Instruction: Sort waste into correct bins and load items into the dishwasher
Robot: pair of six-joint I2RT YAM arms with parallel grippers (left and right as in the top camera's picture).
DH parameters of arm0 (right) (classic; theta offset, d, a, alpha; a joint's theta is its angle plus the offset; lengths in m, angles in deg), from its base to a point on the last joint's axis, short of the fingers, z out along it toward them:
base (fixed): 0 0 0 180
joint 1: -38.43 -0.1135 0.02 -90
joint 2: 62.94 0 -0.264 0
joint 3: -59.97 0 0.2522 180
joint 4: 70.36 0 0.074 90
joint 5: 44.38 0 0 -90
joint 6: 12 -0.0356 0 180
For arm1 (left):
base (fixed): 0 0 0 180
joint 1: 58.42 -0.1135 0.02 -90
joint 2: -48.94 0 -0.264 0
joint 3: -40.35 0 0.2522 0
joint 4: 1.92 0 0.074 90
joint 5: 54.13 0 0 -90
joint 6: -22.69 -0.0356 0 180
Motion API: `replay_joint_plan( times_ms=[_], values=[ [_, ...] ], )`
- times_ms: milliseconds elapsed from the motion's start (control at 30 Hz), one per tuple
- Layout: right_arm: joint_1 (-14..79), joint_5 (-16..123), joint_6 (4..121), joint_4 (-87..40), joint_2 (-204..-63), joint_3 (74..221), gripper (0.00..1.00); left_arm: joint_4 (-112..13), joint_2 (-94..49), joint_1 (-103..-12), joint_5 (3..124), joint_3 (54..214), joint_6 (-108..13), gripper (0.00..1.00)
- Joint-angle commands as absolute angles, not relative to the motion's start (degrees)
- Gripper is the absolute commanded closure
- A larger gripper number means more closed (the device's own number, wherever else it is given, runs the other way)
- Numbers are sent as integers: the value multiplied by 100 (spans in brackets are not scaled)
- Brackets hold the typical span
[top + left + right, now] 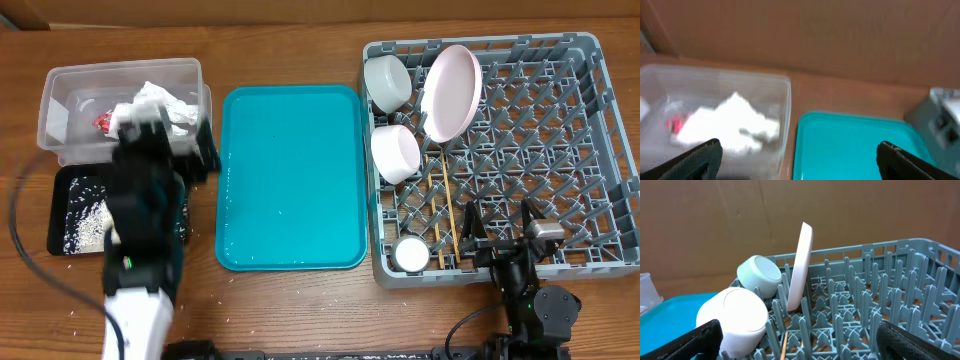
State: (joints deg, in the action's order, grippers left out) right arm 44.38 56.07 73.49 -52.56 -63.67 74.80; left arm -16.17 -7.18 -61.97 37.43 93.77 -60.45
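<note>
Napkin (pixel 160 98) sits in the tub (pixel 60 80), dishes (pixel 452 92) in the rack (pixel 560 120); we judge sorting nearly done. Left claw (pixel 797 152) and right claw (pixel 797 335) gape wide, empty; next we'd check the table (pixel 300 310) for leftovers.

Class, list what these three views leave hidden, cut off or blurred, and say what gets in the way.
Black tray: overhead, the left arm covers its right part.
Napkin: overhead, the same arm hides its near edge.
Red scraps: left wrist view, blurred to a smear.
Chopsticks: right wrist view, only one tip shows at the bottom edge.
</note>
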Motion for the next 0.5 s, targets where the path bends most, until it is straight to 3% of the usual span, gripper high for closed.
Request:
replay_joint_plan(
  times_ms=[0, 233, 467],
  values=[
    [4412, 5572, 7311, -5294, -6310, 7418, 0, -1191, 690, -6425, 3844, 7954, -6133, 0],
    [4412, 5572, 7314, -5294, -6310, 7418, 0, -1195, 2627, -6521, 3824, 6518, -6131, 0],
    [4412, 5572, 7311, -5294, -6310, 7418, 0, -1202, 3678, -6514, 3857, 5687, -6089, 0]
  ],
)
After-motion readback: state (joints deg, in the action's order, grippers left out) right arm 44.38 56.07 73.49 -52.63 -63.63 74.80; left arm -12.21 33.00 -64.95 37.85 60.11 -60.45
